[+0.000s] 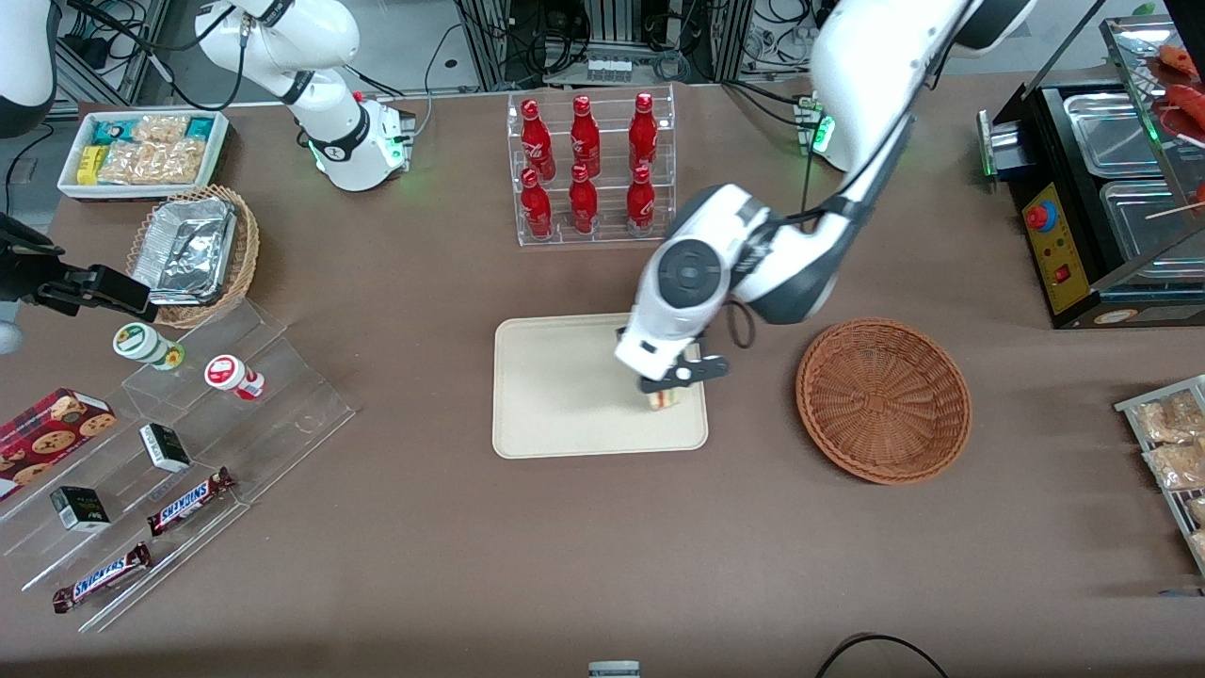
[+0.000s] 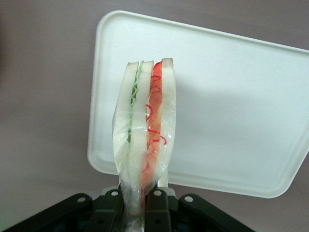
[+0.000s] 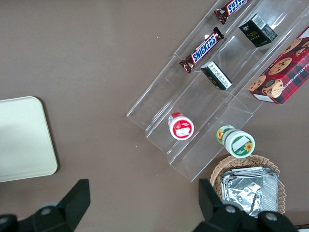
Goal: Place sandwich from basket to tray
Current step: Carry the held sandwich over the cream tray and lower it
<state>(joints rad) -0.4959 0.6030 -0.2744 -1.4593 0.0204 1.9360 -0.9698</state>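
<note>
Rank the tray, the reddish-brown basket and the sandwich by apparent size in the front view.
1. tray, largest
2. basket, somewhat smaller
3. sandwich, by far the smallest, held in the gripper over the tray

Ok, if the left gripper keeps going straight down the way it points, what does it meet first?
Most likely the tray: the left gripper, shut on the sandwich, points at it, so the sandwich would touch first. The remaining gap is unclear.

A brown cloth-covered table (image 1: 424, 565) carries a flat cream rectangular tray (image 1: 555, 395), a round reddish-brown wicker basket (image 1: 883, 399) beside it, a clear rack of red bottles (image 1: 591, 168), a stepped clear acrylic snack stand (image 1: 188, 471), and a tan wicker basket holding foil (image 1: 193, 254). The left arm's gripper (image 1: 673, 384) hangs above the tray.
</note>
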